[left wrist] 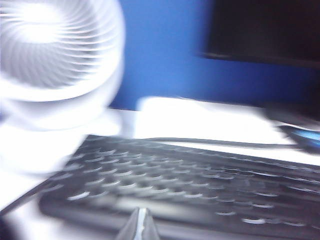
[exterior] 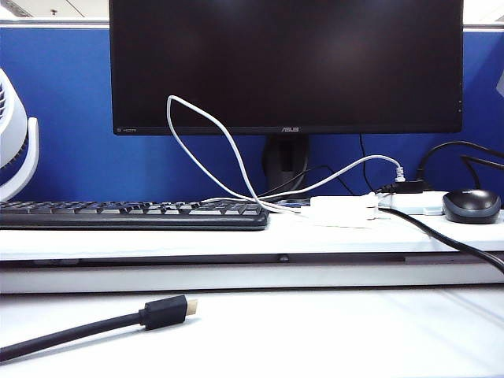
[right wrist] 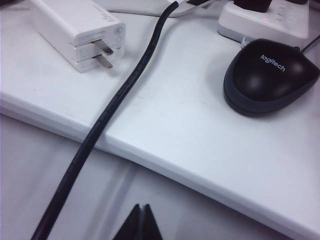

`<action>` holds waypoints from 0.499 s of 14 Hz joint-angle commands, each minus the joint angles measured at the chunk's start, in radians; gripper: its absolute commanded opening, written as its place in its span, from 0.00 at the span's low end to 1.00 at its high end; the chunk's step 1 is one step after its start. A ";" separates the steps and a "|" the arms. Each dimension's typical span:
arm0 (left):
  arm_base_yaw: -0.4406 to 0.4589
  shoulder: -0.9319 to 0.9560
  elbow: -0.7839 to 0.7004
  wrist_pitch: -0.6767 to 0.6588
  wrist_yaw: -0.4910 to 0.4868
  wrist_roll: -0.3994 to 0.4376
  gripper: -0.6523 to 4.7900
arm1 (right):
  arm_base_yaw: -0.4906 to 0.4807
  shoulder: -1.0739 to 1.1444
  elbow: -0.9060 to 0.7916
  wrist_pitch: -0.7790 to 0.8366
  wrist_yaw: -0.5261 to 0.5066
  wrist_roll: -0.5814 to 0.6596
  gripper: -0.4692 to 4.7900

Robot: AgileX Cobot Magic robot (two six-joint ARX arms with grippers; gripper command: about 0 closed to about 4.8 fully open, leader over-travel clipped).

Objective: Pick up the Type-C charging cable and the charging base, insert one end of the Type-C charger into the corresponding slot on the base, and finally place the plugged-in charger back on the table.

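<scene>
the white charger block (right wrist: pixel 80 30) lies on the shelf (right wrist: pixel 200 145) near its front edge, prongs out, thin white cable (exterior: pixel 228 150) looped behind. a thick black cable (right wrist: pixel 115 105) beside it could snag me. my left gripper (left wrist: pixel 141 225) and right gripper (right wrist: pixel 140 222) are both closed, empty. left view blurred; plug joint hidden.

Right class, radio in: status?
Left gripper, right gripper shut, empty. White prong charging base on ledge, thin white cable looped nearby. Thick black cable alongside.
</scene>
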 commanded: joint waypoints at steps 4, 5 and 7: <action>0.112 -0.092 -0.138 -0.053 0.085 0.014 0.11 | 0.001 -0.003 0.005 0.002 -0.005 0.005 0.09; 0.112 -0.092 -0.138 -0.088 0.128 0.051 0.11 | 0.001 -0.003 0.005 0.003 -0.010 0.005 0.09; 0.109 -0.092 -0.138 -0.116 0.192 0.097 0.11 | 0.001 -0.003 0.005 0.003 -0.011 0.005 0.09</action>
